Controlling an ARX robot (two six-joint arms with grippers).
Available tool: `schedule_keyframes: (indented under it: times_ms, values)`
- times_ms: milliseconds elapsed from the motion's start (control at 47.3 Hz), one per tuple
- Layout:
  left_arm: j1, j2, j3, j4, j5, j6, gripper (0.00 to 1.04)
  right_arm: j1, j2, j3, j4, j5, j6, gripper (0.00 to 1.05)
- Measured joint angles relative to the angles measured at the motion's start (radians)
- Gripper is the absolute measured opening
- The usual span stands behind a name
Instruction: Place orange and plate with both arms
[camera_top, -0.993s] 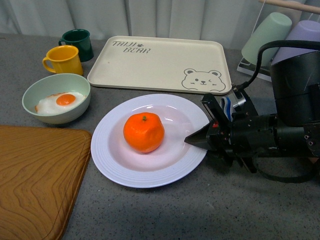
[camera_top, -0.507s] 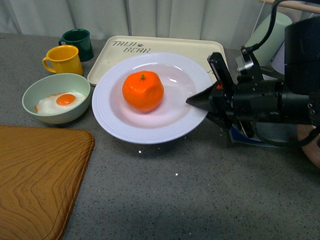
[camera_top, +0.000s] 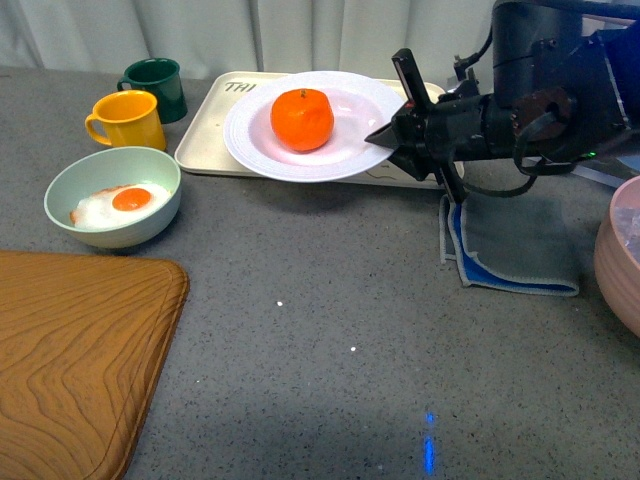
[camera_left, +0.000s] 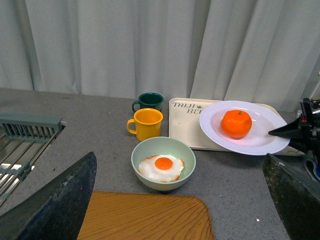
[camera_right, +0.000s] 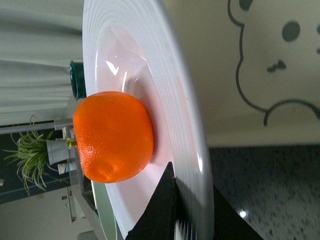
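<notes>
The orange (camera_top: 302, 118) sits in the white plate (camera_top: 262, 146), which is held in the air over the cream bear tray (camera_top: 205, 140). My right gripper (camera_top: 392, 138) is shut on the plate's right rim. In the right wrist view the black fingers (camera_right: 162, 205) pinch the ridged rim (camera_right: 187, 125) with the orange (camera_right: 112, 135) just beyond. The left wrist view shows the plate (camera_left: 260, 142) and orange (camera_left: 236, 123) at the right. My left gripper (camera_left: 180, 200) is open and empty, above the wooden board, far from the plate.
A pale green bowl (camera_top: 112, 195) with a fried egg, a yellow mug (camera_top: 128, 118) and a green mug (camera_top: 155, 85) stand at the left. A wooden board (camera_top: 75, 355) lies front left. A blue-edged grey cloth (camera_top: 515, 250) lies right, a pink bowl (camera_top: 620, 255) at the edge.
My right gripper has lifted the plate with the orange off the table and carried it back and to the right, over the bear tray.
</notes>
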Motion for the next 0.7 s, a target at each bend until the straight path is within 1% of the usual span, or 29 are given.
schedule_keyframes:
  times_ms: [190,296,338,359,380,465,528,570,655,697]
  values:
    - [0.000,0.000,0.000,0.000,0.000,0.000,0.98,0.000,0.121,0.257,-0.187,0.018,-0.024,0.04]
    - [0.000,0.000,0.000,0.000,0.000,0.000,0.98,0.000,0.158,0.337,-0.238,0.018,-0.040,0.04]
    - [0.000,0.000,0.000,0.000,0.000,0.000,0.98,0.000,0.168,0.359,-0.254,0.018,-0.050,0.06]
    - [0.000,0.000,0.000,0.000,0.000,0.000,0.98,0.000,0.170,0.365,-0.256,0.019,-0.053,0.10]
    - [0.000,0.000,0.000,0.000,0.000,0.000,0.98,0.000,0.171,0.366,-0.256,0.018,-0.053,0.12]
    - [0.000,0.000,0.000,0.000,0.000,0.000,0.98,0.000,0.169,0.371,-0.263,0.026,-0.067,0.30]
    - [0.000,0.000,0.000,0.000,0.000,0.000,0.98,0.000,0.160,0.353,-0.257,0.052,-0.086,0.44]
    - [0.000,0.000,0.000,0.000,0.000,0.000,0.98,0.000,0.149,0.328,-0.245,0.061,-0.098,0.52]
    - [0.000,0.000,0.000,0.000,0.000,0.000,0.98,0.000,0.105,0.261,-0.249,0.109,-0.170,0.69]
    - [0.000,0.000,0.000,0.000,0.000,0.000,0.98,0.000,0.080,0.233,-0.251,0.136,-0.208,0.76]
